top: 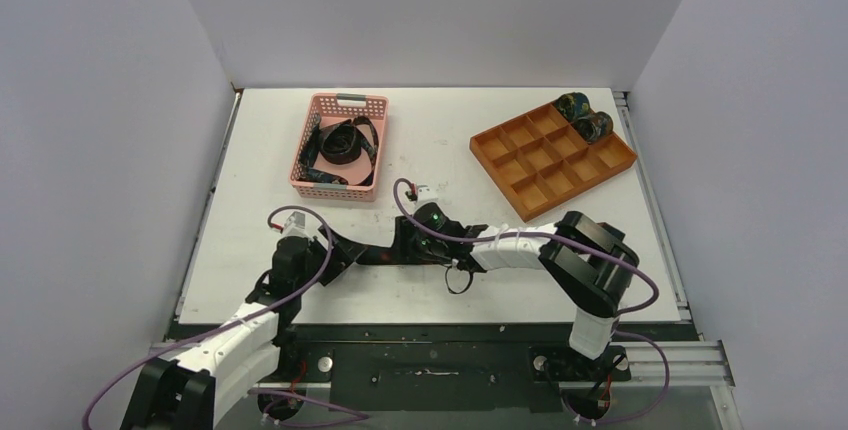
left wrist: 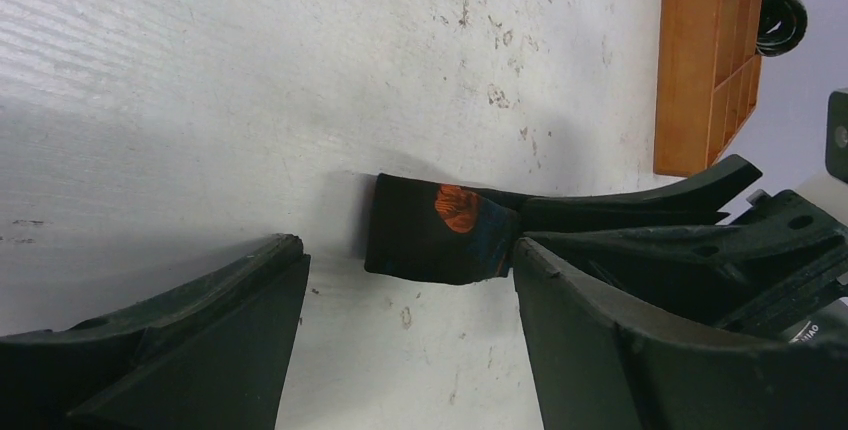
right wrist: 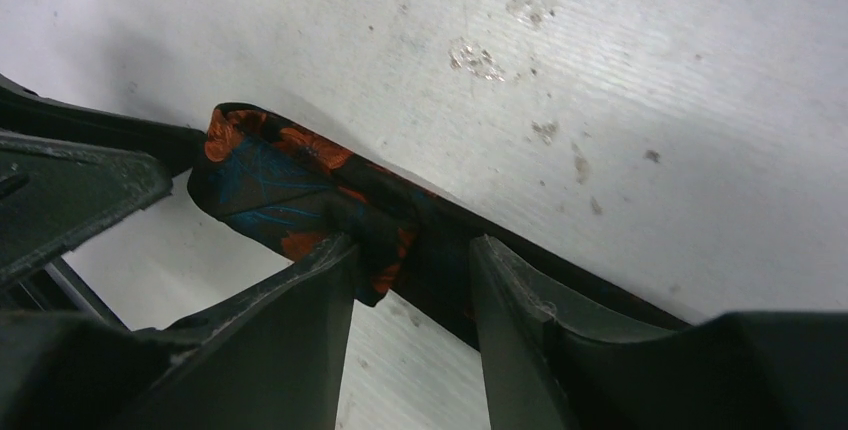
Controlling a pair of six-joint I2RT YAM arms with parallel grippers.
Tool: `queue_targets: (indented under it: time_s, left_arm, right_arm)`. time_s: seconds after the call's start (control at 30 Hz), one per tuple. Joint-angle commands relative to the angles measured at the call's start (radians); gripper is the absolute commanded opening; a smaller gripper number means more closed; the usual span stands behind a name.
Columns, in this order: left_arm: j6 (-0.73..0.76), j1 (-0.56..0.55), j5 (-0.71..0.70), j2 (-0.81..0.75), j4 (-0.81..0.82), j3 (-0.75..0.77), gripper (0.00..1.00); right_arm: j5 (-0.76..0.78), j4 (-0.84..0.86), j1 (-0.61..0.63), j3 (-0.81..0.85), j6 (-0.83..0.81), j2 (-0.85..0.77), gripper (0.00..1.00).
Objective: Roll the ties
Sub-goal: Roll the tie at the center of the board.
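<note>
On the table (right wrist: 650,70), a tie (right wrist: 280,185) sits within the right tool (right wrist: 415,250).

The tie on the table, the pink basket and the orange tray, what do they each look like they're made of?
The tie looks like soft woven fabric, silk or polyester: it folds limply, with an orange-blue pattern. The pink basket: moulded plastic, from its regular mesh walls. The orange tray: rigid, matte, probably plastic, with uniform colour and thin dividers.
</note>
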Motion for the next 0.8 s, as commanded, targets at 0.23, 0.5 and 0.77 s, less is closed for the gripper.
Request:
queue_targets:
  time_s: [0.23,0.5,0.77]
  left_arm:
    - [-0.011,0.008,-0.009,-0.112,0.025,-0.037,0.74]
    - [0.008,0.009,0.062,-0.004,0.07,-0.012,0.74]
    - [-0.015,0.016,0.113,0.123,0.164,0.004,0.71]
  right_arm:
    - [0.042,-0.046,0.001,0.001,-0.023,-0.086,0.37]
    - [0.003,-0.044,0.0,0.022,-0.039,-0.037,0.29]
    - [0.048,-0.034,-0.008,-0.019,-0.041,-0.068,0.27]
